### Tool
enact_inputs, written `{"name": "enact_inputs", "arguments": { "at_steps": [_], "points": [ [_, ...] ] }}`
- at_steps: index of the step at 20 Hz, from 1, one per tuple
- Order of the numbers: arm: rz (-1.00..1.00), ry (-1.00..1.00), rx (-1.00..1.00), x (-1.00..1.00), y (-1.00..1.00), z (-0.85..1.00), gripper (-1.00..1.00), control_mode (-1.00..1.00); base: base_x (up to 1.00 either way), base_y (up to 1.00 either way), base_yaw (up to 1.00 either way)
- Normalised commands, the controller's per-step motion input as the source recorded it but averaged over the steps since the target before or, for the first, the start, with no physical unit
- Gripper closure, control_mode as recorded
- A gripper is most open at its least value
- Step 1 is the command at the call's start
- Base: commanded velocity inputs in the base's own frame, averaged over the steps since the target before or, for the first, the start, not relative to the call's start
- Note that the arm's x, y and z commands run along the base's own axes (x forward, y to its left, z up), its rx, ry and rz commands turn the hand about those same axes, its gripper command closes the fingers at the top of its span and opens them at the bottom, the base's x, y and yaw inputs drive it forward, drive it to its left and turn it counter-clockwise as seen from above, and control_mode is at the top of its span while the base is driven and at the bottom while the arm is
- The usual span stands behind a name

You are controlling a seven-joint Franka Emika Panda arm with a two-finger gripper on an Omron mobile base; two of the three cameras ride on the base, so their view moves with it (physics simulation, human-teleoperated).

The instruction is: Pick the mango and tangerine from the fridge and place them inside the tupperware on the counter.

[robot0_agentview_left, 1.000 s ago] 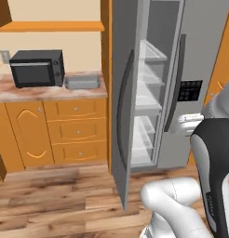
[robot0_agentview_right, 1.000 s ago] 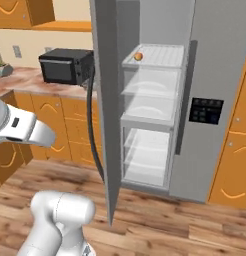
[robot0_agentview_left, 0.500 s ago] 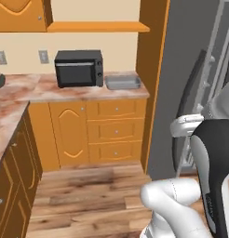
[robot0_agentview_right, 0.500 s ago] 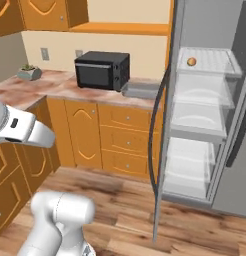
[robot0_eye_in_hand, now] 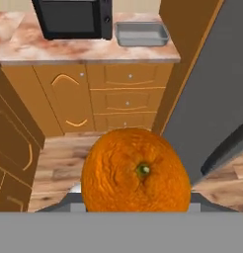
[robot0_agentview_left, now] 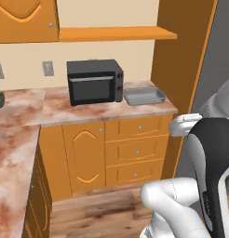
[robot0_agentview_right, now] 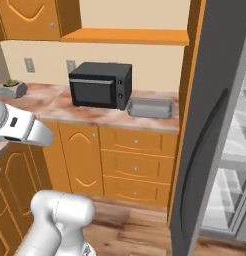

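A uniformly orange tangerine with a small green stem end sits large at the bottom of the hand view. My gripper is shut on it, and the fingers show on either side. The grey tupperware stands on the counter just right of the microwave, well ahead of and below the hand. The fridge stands at the right, its door swung open, with white shelves behind it. The mango is out of view.
A black microwave stands on the counter left of the tray. An orange wall panel separates counter and fridge. A second counter wing runs along the left. A potted plant sits far left.
The whole picture has swung from the open fridge to the counter, so the base has moved. The microwave and tray now sit near the middle. The grip looks unchanged.
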Motion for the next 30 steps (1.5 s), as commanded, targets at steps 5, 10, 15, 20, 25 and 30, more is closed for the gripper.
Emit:
{"name": "enact_inputs", "arguments": {
  "at_steps": [5,10,15,20,25,30],
  "points": [
    [0.00,0.00,0.00,0.00,0.00,0.00,1.00,1.00,1.00,0.06,-0.29],
    [0.00,0.00,0.00,0.00,0.00,0.00,1.00,1.00,0.99,0.00,-0.26],
    [0.00,0.00,0.00,0.00,0.00,0.00,1.00,1.00,0.95,-0.01,-0.14],
    [0.00,0.00,0.00,0.00,0.00,0.00,1.00,1.00,0.50,-0.34,-0.10],
    [0.00,0.34,0.27,0.07,-0.55,-0.37,1.00,-1.00,0.04,-0.12,0.00],
    [0.00,0.46,0.19,0.14,-0.49,-0.64,1.00,-1.00,0.00,0.00,0.00]
  ]
}}
